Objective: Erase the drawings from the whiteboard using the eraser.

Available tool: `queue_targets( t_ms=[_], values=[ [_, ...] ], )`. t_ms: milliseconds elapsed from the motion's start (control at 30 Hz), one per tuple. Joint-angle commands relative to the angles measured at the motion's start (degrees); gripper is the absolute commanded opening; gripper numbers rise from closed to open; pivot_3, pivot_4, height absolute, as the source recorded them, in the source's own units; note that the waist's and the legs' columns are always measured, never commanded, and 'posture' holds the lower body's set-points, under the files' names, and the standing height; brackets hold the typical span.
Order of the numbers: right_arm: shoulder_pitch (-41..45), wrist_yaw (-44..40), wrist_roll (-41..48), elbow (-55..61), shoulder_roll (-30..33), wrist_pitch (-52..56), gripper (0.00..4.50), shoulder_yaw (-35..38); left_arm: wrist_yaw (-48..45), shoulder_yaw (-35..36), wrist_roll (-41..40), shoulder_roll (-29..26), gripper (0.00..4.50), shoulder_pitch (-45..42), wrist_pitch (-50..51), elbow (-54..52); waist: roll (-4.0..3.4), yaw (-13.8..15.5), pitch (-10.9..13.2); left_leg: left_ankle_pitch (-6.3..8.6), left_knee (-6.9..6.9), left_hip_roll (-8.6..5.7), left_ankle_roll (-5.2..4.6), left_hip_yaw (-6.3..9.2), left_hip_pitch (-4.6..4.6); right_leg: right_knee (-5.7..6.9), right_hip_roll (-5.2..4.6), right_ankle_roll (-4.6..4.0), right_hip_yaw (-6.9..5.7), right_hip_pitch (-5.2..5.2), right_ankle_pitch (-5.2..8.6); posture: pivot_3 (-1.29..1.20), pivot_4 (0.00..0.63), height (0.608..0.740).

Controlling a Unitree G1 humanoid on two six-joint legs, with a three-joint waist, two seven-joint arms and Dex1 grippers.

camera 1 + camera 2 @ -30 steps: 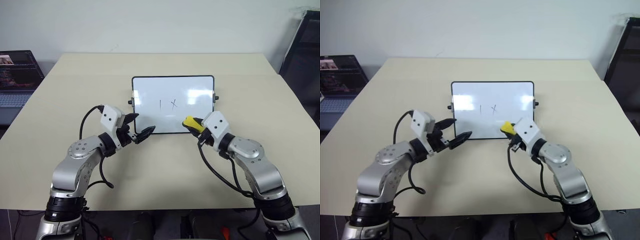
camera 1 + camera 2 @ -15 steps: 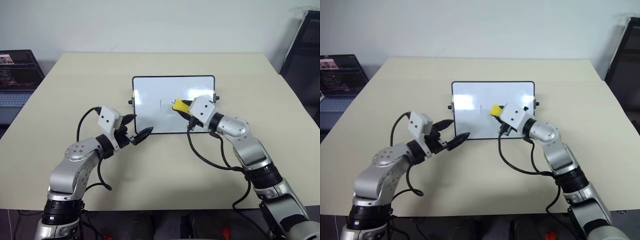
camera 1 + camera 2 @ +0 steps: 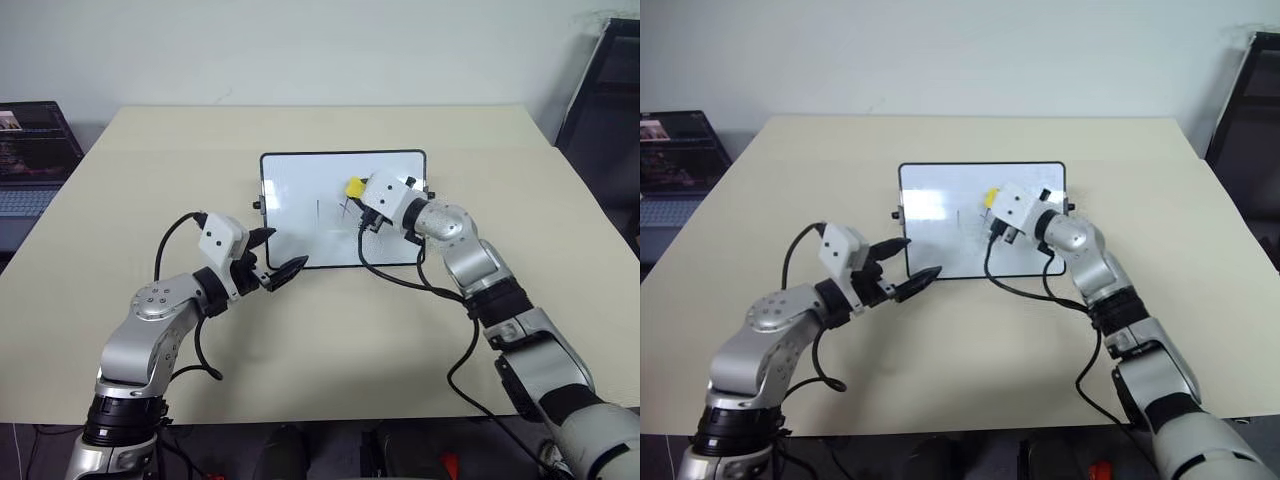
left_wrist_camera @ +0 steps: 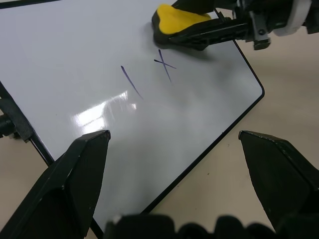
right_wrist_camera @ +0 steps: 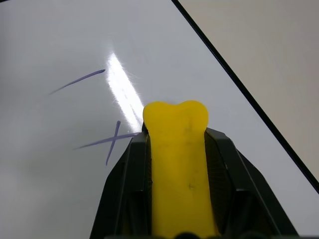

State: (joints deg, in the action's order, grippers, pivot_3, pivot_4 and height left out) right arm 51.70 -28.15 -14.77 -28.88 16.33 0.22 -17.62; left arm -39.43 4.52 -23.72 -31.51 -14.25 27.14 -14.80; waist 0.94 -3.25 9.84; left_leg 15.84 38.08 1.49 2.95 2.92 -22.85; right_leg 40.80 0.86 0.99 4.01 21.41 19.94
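Note:
The whiteboard (image 3: pixel 295 185) stands tilted in the middle of the table. Two drawings show on it, a short stroke (image 4: pixel 131 82) and a small X (image 4: pixel 165 66). My right gripper (image 3: pixel 356 190) is shut on the yellow eraser (image 5: pixel 178 164). It reaches over the board from the right, and the eraser's tip sits at the far side of the X (image 5: pixel 112 142). I cannot tell whether the tip touches the board. My left gripper (image 3: pixel 288 247) stands open and empty at the board's near left corner.
The beige table (image 3: pixel 300 350) stretches wide around the board. An open laptop (image 3: pixel 30 150) sits off the table's left side. A dark chair-like frame (image 3: pixel 605 110) stands at the far right.
My right gripper has carried the eraser from the board's near right edge forward and left, up to the X. The left gripper has stayed where it was.

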Motion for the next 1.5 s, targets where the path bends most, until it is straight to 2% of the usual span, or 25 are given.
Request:
queue_targets(
  t_ms=[33, 433, 567, 700, 833, 1267, 1500],
  values=[
    [0.82, -0.25, -0.80, -0.54, -0.57, -0.95, 1.11, -0.48, -0.46, 0.63, 0.40, -0.38, 4.50, -0.26, -1.84, -0.11, 0.00, 0.00, 0.00, 0.00, 0.00, 0.00, 0.00, 0.01, 0.00, 0.00, 0.00, 0.00, 0.00, 0.00, 0.00, 0.00, 0.150, 0.740],
    [-4.02, -11.02, -3.18, 3.80, 3.76, 4.28, 1.11, -4.95, -0.11, 0.56, 0.45, -0.39, 4.50, -0.57, -2.01, 0.10, 0.00, 0.03, -0.01, 0.00, 0.11, -0.01, 0.00, 0.05, 0.24, 0.15, 0.00, 0.00, -0.02, -0.23, 0.00, 0.00, 0.150, 0.740],
    [-3.03, -9.38, -5.66, 4.08, 4.32, 2.46, 1.11, -5.87, 0.37, 0.42, 0.24, -0.33, 4.50, -0.83, -1.24, -0.69, 0.00, 0.02, -0.01, -0.01, 0.11, -0.01, 0.00, 0.05, 0.29, 0.19, 0.00, 0.00, -0.02, -0.25, -0.01, 0.00, 0.150, 0.740],
    [-0.57, -2.19, -7.34, 2.71, 3.46, 0.51, 1.11, -3.87, 0.60, 0.52, -0.02, -0.35, 4.50, -0.62, -0.64, -1.46, 0.01, -0.01, -0.01, -0.01, 0.11, -0.01, 0.00, 0.04, 0.29, 0.19, 0.00, -0.01, -0.01, -0.25, -0.01, 0.00, 0.150, 0.740],
    [0.23, 0.05, -6.90, 1.62, 3.37, 0.94, 1.11, -2.70, 0.81, 0.54, -0.15, -0.27, 4.50, -0.47, -0.09, -1.97, 0.01, 0.02, -0.01, -0.02, 0.11, -0.01, 0.02, 0.05, 0.28, 0.20, 0.00, -0.03, -0.02, -0.23, -0.02, 0.00, 0.150, 0.740],
    [-5.93, -11.50, -6.05, 6.80, 5.33, 4.99, 1.11, -5.36, 0.84, 0.63, -0.27, -0.20, 4.50, -0.44, 0.52, -2.50, 0.01, 0.05, -0.01, -0.02, 0.07, -0.02, 0.02, 0.05, 0.28, 0.15, 0.00, -0.03, -0.02, -0.24, -0.02, 0.00, 0.150, 0.740],
    [-5.28, -9.89, -5.66, 8.00, 4.29, 4.75, 1.11, -3.48, 1.06, 0.55, -0.33, -0.15, 4.50, -1.19, 1.25, -2.66, 0.01, 0.01, -0.01, -0.03, 0.08, -0.01, 0.02, 0.06, 0.34, 0.18, 0.00, -0.03, -0.02, -0.28, -0.02, 0.00, 0.150, 0.740]
  ],
)
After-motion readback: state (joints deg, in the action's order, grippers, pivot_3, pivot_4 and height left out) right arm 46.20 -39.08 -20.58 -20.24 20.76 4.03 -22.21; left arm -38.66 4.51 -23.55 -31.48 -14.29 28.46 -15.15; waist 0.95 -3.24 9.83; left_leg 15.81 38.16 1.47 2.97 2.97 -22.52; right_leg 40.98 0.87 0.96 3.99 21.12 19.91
